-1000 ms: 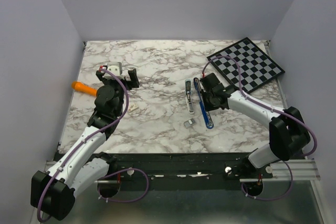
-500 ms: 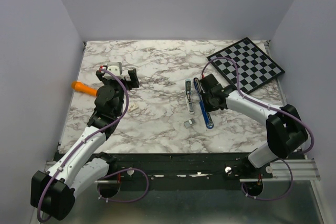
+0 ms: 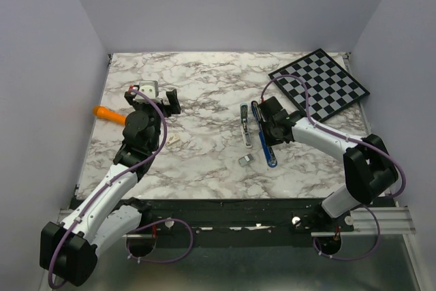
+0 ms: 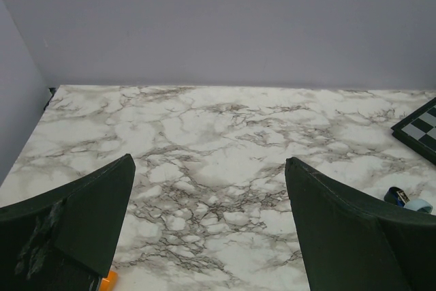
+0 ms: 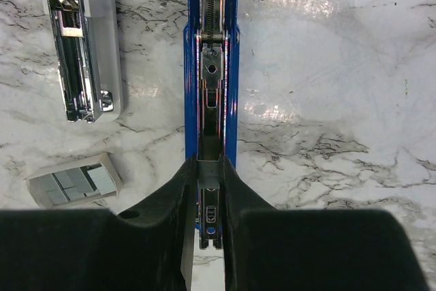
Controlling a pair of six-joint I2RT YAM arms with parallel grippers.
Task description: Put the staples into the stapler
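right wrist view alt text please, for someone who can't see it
The right gripper holds its two black fingers close together astride the silver channel of the open blue stapler, which runs up the middle of the marble table. Its chrome upper arm lies to the left, and a small grey block of staples sits below that.

Two robot arms, left arm [image 3: 102,199] and right arm [image 3: 324,138], each of white tubular links between bulky black joints. A thin purple cable [image 3: 164,115] loops along each. The left gripper [image 4: 208,163] and right gripper [image 5: 208,165] have black, matte, wedge-shaped fingers [image 4: 88,216].
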